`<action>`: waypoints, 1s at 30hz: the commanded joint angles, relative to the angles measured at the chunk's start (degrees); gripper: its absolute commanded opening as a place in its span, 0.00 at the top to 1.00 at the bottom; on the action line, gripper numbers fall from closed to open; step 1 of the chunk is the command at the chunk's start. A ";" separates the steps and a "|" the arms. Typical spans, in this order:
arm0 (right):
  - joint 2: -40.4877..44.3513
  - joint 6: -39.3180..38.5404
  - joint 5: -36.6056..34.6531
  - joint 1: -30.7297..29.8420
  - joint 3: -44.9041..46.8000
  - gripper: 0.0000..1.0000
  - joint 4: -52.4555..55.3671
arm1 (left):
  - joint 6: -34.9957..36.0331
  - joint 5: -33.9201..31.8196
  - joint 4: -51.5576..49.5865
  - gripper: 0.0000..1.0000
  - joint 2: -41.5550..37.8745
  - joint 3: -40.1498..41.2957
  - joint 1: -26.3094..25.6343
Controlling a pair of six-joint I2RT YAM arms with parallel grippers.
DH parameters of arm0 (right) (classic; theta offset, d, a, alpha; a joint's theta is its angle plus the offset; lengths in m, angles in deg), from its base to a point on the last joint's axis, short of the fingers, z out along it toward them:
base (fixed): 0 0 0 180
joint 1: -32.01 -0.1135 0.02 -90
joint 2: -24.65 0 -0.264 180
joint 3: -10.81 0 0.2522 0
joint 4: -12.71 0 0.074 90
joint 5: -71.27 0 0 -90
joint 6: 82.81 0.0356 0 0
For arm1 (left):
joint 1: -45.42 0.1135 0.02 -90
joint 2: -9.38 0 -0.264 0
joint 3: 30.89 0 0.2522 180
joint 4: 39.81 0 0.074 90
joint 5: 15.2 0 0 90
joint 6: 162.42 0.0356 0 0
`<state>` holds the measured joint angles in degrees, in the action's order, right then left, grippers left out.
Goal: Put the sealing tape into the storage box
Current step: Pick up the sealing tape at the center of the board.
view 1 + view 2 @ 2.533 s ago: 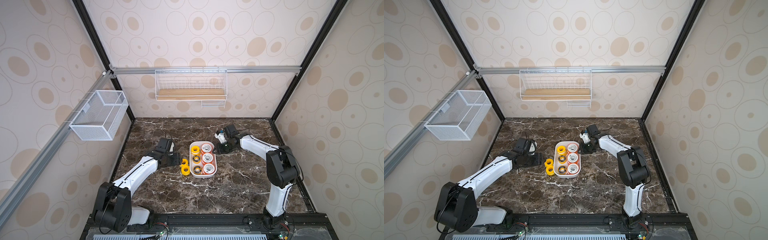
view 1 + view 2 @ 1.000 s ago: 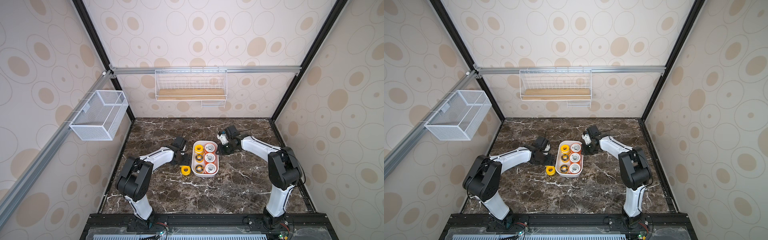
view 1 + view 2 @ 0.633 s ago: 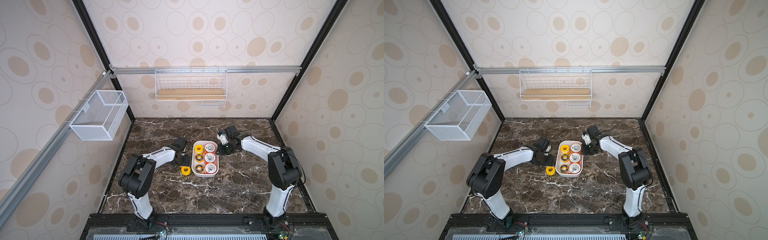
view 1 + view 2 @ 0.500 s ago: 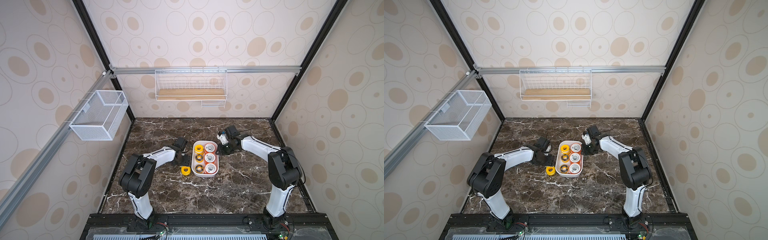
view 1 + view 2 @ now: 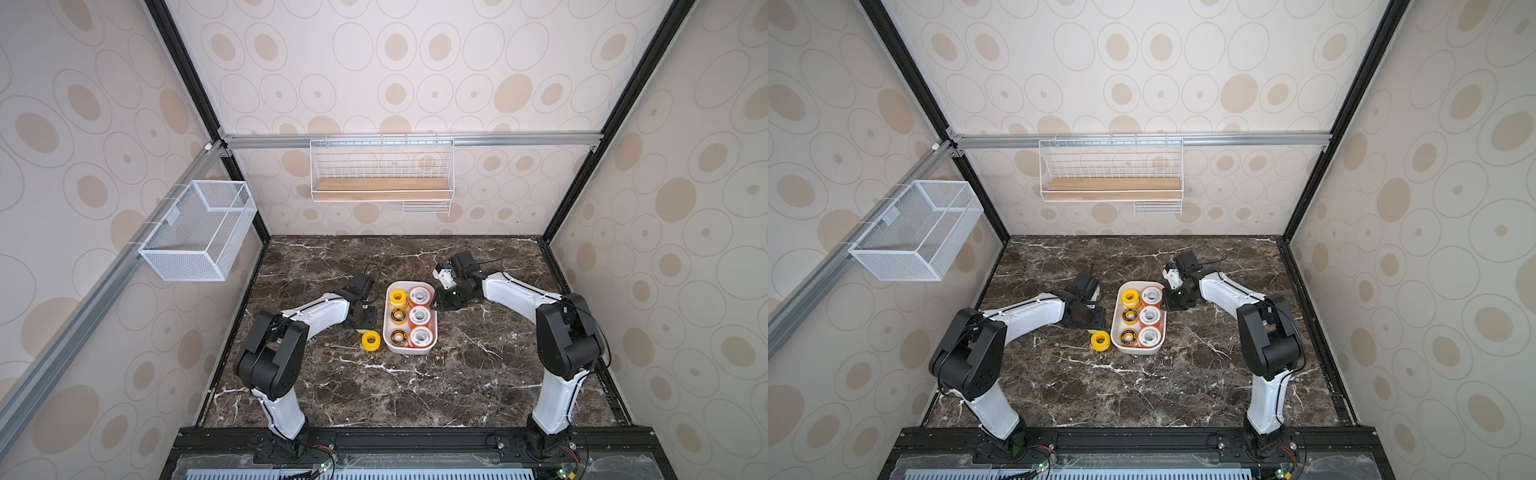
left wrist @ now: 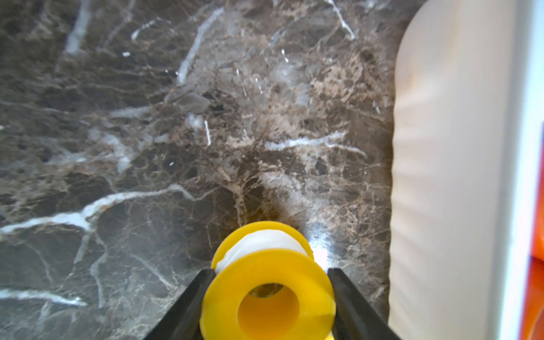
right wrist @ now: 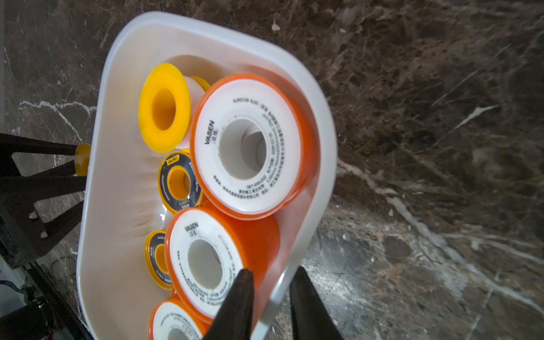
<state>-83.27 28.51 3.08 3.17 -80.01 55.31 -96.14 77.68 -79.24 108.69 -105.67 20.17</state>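
Spools of sealing tape (image 5: 419,316) sit six to the storage box (image 5: 409,351) in both top views. A loose yellow spool (image 5: 370,339) lies on the marble (image 5: 415,382) just beside it, and the left gripper (image 5: 360,327) is low over a second yellow spool. The left wrist view shows this second yellow spool (image 6: 269,291) between black fingers at its flanges; whether they truly clamp it I cannot tell. It is probably light, hard and slick, so squeeze across the flanges, not the soft white winding. In the right wrist view the right gripper (image 7: 272,275) pinches the box's wall.
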 commanded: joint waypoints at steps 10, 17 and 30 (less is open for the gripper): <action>-1.62 -2.13 5.67 -0.07 -0.96 0.73 -0.14 | -1.02 -3.00 -3.44 0.38 -6.76 -1.85 -0.33; -2.91 -3.54 7.02 -0.89 -2.98 0.72 1.15 | -1.32 -1.05 -5.70 0.39 -10.38 -4.58 -0.50; -3.72 -3.56 7.34 -1.89 -4.70 0.72 1.82 | 0.91 0.13 -8.59 0.38 -7.20 -10.80 -7.26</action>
<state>-86.77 25.58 9.48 1.79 -83.60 55.86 -96.56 78.31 -85.62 99.82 -114.04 14.46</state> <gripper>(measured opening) 0.280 0.618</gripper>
